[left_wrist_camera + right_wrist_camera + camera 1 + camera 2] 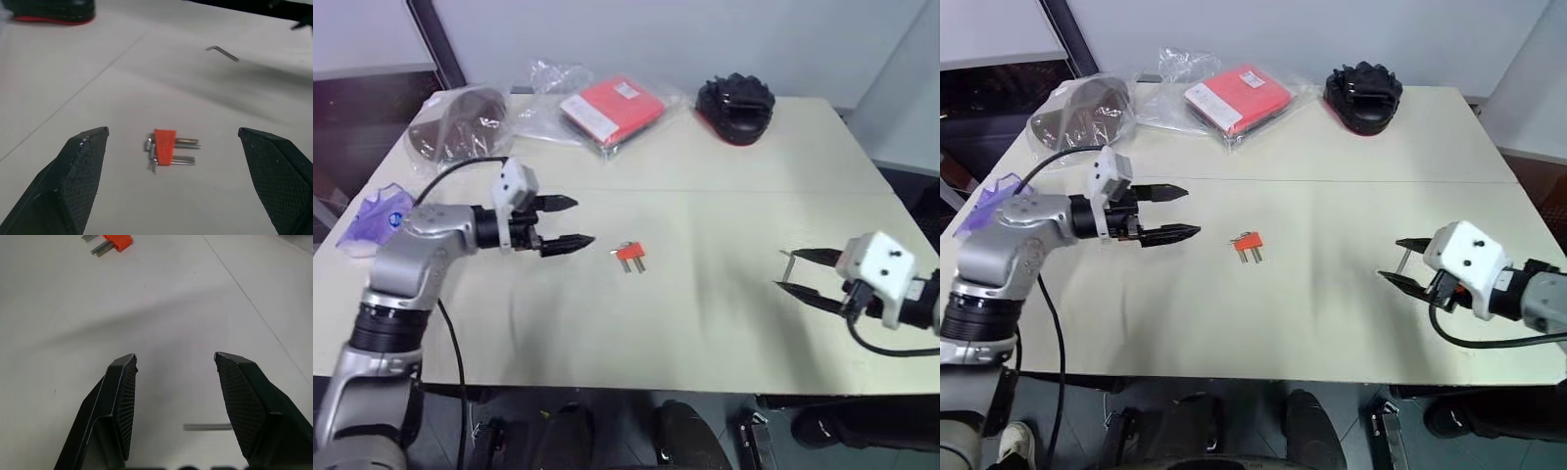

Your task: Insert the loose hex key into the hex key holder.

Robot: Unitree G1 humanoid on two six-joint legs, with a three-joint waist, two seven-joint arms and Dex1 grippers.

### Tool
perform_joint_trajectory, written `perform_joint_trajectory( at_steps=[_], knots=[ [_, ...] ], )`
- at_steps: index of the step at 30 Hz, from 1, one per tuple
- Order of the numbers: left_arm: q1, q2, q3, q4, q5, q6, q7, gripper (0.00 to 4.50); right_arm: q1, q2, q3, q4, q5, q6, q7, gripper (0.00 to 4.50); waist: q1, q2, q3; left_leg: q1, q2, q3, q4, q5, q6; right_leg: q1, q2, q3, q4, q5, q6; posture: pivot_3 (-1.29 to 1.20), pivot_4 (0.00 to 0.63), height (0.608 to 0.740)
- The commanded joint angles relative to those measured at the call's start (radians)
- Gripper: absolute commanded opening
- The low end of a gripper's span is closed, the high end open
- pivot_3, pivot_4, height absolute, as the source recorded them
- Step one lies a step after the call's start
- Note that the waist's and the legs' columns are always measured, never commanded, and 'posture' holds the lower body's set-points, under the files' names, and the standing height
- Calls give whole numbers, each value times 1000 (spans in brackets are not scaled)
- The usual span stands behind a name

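On the table [705, 323] the hex key holder [630, 255] lies just ahead of my left gripper [566, 223], fingers spread wide. Beside my right gripper [800, 272], spread and empty, lies the loose hex key [222, 52].

Left gripper [570, 222] and right gripper [793, 271], fingers [80, 166] apart, empty.

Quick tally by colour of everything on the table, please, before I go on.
Red or orange-red: 2, the hex key holder and the flat red packet in clear plastic.
Grey metal: 1, the loose hex key.
Black: 1, a lumpy black object with a red edge.
Purple: 1, a crumpled piece.
Dark item in a clear bag: 1.
Total: 6.
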Motion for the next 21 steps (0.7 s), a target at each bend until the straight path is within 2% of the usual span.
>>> perform_joint_trajectory(
  at_steps=[1,5,21],
  knots=[
    [-36,0,16,24,-5,-9,-13,4440,-27,-19,-43,-7,19,18,24,2635,1,-2,1,0,0,0,0,0,0,0,0,0,0,0,0,0,150,740],
    [-60,-10,33,21,-40,31,-13,4440,-51,-17,-36,-9,22,30,32,2635,3,-3,2,0,0,0,1,0,0,0,0,0,0,0,0,0,150,740],
    [-32,-16,26,-23,-38,50,17,4440,-107,14,23,-30,21,60,0,2635,3,-4,2,-1,0,0,1,0,0,-1,0,0,0,0,0,0,150,740]
  ],
)
